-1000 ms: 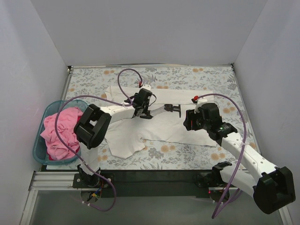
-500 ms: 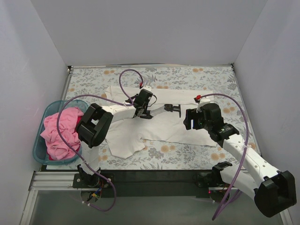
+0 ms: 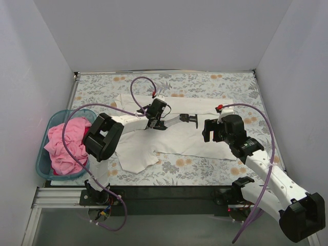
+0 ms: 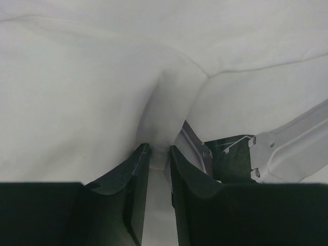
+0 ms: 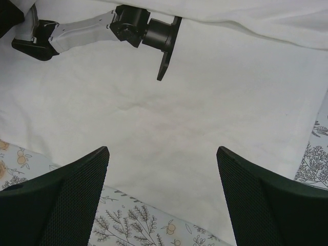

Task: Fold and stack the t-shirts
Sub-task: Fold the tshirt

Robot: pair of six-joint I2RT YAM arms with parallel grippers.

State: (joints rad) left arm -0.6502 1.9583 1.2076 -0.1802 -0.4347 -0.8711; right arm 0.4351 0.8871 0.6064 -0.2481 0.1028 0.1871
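Fabric status: the white t-shirt (image 3: 179, 141) lies spread over the centre of the floral tabletop (image 3: 205, 82) in the overhead view, creased and with parts doubled over.

I read the left gripper (image 3: 158, 124) at centre frame, down on the upper middle of that shirt. In the left wrist view its jaws stand narrow. A raised ridge of the white cloth runs down into the slim gap between the fingers (image 4: 136, 169). I take this as a pinch on the shirt.

The right gripper (image 3: 206, 132) sits right of centre, over the shirt's right part. In the right wrist view its fingers (image 5: 77, 200) stand wide apart above the cloth, which fills most of the frame, with the floral surface along the bottom edge. The tips do not touch the fabric.

The pink t-shirt (image 3: 64, 146) is bunched in the teal basket (image 3: 42, 154) at the left edge of the overhead view, well apart from both grippers.
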